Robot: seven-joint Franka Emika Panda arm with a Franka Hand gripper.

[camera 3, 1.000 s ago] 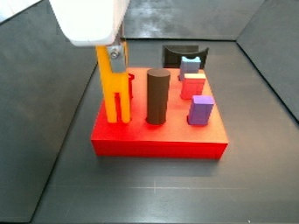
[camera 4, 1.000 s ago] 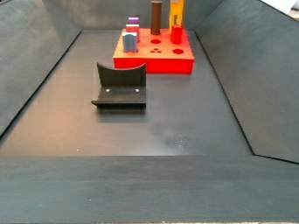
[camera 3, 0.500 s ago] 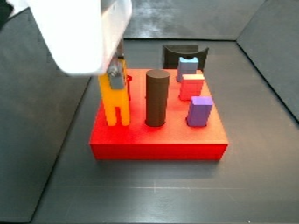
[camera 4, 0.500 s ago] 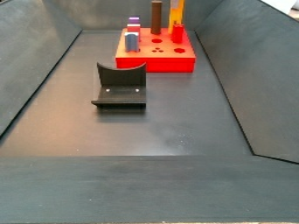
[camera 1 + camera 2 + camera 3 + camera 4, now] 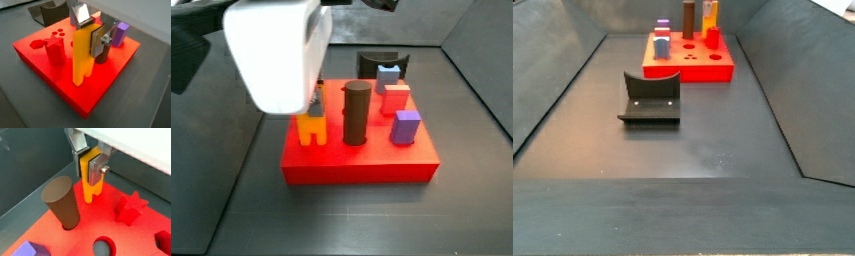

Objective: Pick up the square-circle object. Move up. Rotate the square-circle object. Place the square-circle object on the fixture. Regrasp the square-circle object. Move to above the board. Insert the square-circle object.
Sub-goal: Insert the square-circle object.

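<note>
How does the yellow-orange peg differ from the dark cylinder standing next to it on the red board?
The square-circle object is yellow-orange, thin and flat-sided; the dark cylinder is brown, thick and round. The end effector grips the square-circle object at its top, while nothing touches the dark cylinder. Both stand upright in the board.

The hand (image 5: pixel 91 31) has flat silver fingers (image 5: pixel 79 13), apparently screwed, under a white housing.
</note>
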